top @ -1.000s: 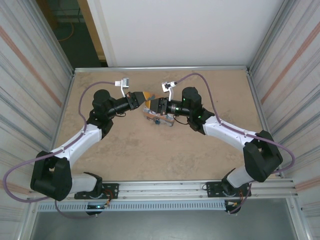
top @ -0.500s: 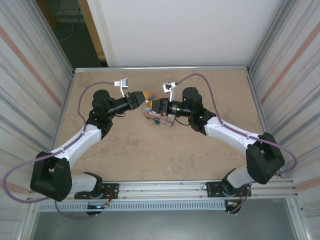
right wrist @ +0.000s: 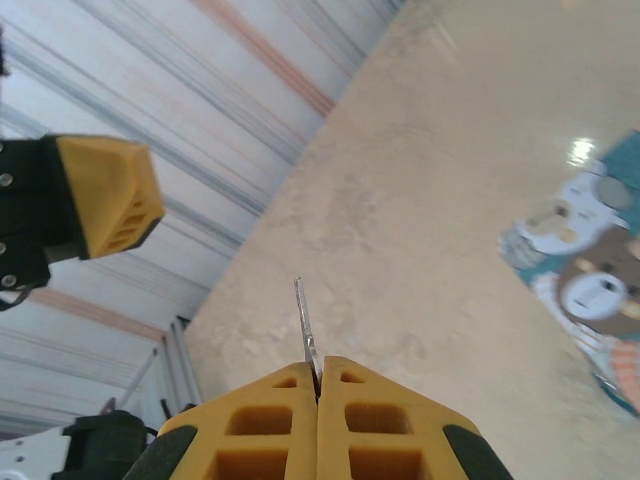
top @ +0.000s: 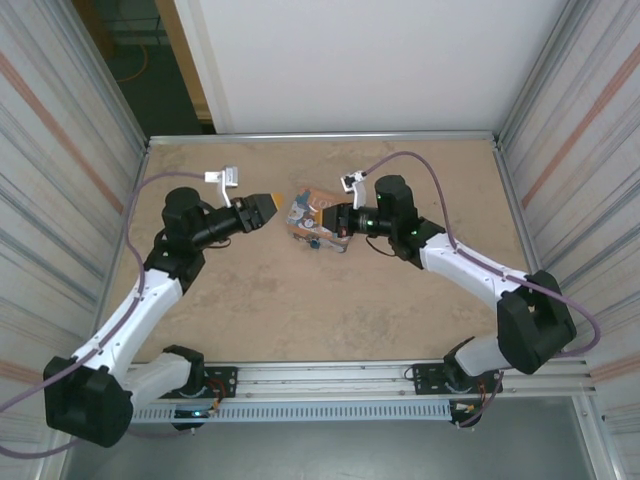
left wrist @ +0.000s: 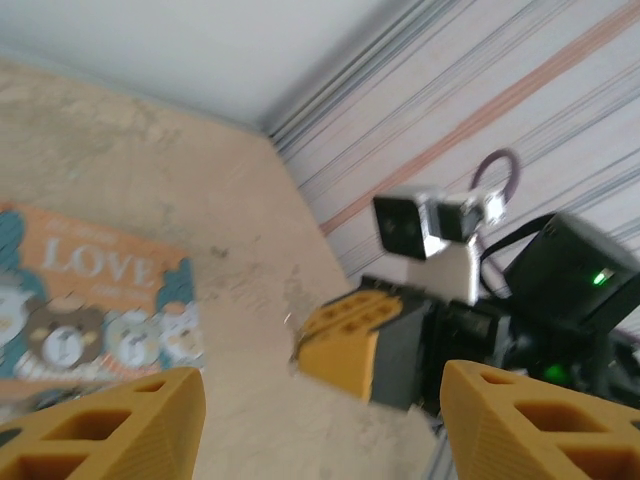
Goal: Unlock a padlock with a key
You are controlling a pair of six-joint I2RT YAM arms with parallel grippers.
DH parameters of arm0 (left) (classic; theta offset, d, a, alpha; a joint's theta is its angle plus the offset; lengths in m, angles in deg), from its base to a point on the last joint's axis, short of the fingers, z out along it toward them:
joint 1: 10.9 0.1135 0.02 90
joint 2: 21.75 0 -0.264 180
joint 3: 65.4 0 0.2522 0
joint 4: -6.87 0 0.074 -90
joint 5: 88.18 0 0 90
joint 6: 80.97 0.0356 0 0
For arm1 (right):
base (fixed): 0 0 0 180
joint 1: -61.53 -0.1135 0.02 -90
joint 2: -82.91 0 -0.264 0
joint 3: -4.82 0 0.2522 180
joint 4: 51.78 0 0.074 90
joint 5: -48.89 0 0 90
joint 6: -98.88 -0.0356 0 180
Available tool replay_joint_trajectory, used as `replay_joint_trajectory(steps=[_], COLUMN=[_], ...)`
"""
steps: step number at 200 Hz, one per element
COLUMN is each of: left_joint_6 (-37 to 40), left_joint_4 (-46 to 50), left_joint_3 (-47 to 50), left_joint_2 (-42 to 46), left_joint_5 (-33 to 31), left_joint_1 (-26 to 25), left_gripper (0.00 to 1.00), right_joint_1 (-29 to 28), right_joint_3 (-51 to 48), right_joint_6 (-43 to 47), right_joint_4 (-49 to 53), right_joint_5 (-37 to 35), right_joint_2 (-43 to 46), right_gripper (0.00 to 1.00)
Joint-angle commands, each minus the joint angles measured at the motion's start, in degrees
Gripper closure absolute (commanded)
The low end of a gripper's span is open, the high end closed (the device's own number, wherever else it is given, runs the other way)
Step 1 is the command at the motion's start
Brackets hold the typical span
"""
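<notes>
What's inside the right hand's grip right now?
A thin silvery key blade sticks out of the shut right hand; its pinched end is hidden.

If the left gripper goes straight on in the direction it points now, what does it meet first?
Probably the right gripper, shut on the key: it shows between the fingers of the open left gripper in the left wrist view. The LOVE box lies aside, lower; depth is unclear.
</notes>
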Motion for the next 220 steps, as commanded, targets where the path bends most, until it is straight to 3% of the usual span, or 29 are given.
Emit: replay_joint_trajectory(steps=[1,66,124,220], left_joint_6=[5.3,3.4,0.0,0.7], left_joint_4=[6.5,-5.6,-16.9,-17.7], left_joint_3=[3.9,6.9,2.1,-7.8], left_joint_2=[-0.7,-15.8,-32.9,-46.3], left_joint_5=[-2.2,3.3,5.9,7.2], left_joint_1=[0.2,0.3,-0.1,-0.9], left_gripper=[0.37,0.4,0.42,0.43], right_joint_1=[2.1,5.8,8.5,10.1], right_joint_3=[-0.8,2.2,1.7,0.2], right_joint_6=[1.8,-0.1,-3.9,-5.1], right_joint_4=[2.7,3.5,-0.5,-1.7], right_joint_5=[2.1,4.1,4.9,4.9], right_joint_2=[-3.0,-12.9,-18.8,-20.4], right_gripper=[1.0,1.0,1.0,1.0])
